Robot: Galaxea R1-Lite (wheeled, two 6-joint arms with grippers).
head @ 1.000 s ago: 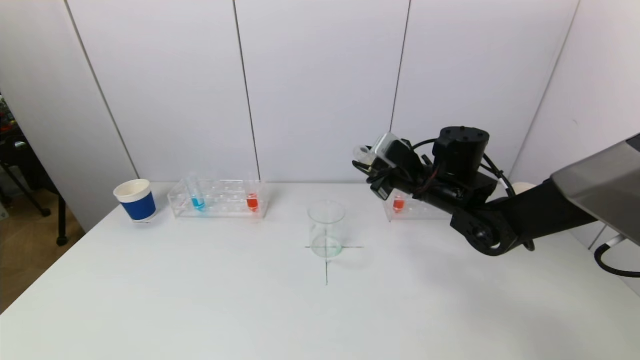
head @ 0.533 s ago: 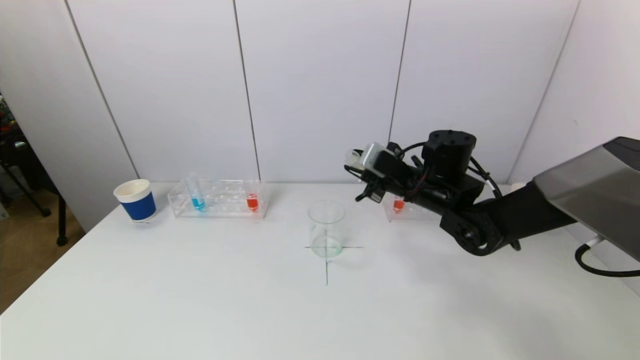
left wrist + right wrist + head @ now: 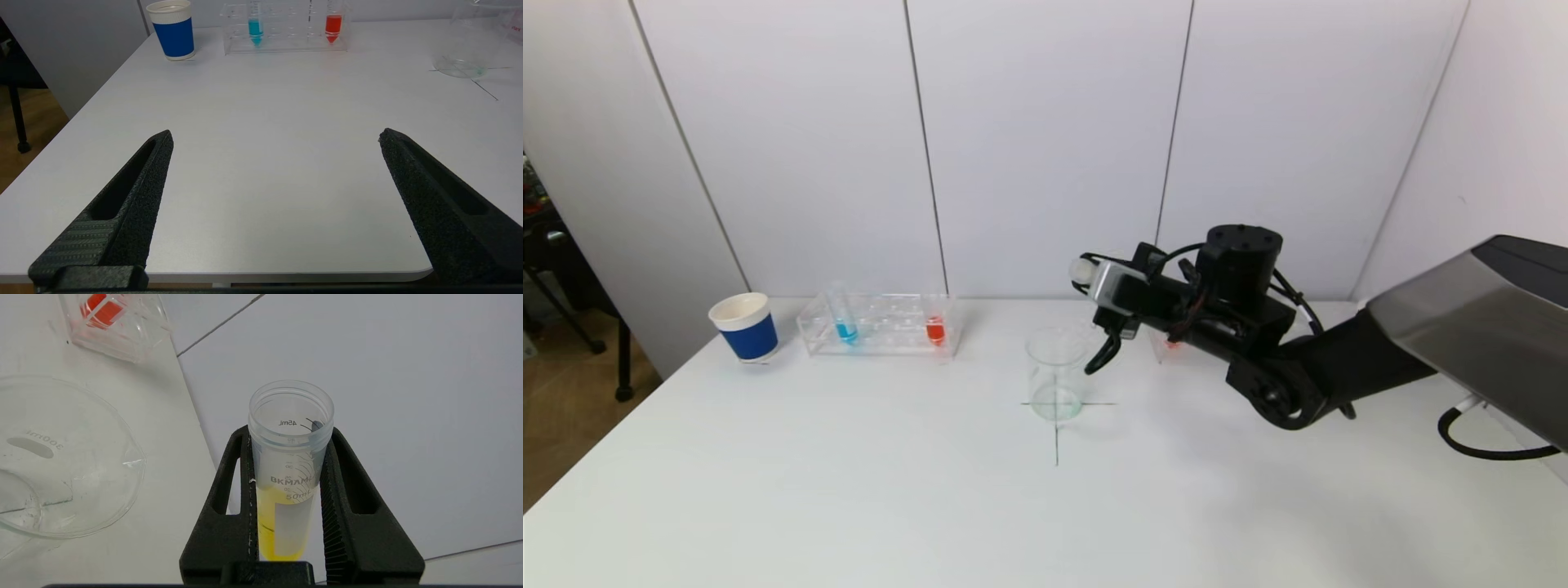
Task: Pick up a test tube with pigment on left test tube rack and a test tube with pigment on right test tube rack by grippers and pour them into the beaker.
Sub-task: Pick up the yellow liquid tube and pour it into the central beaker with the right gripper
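The right end effector (image 3: pixel 288 477) pinches a light, slick plastic test tube (image 3: pixel 289 465) just under its rim, beside the fragile glass beaker (image 3: pixel 61 457).

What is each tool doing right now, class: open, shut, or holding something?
Left tool: open, empty, low over the white table.
Right tool: shut on the clear plastic test tube of yellow pigment, beside the glass beaker.
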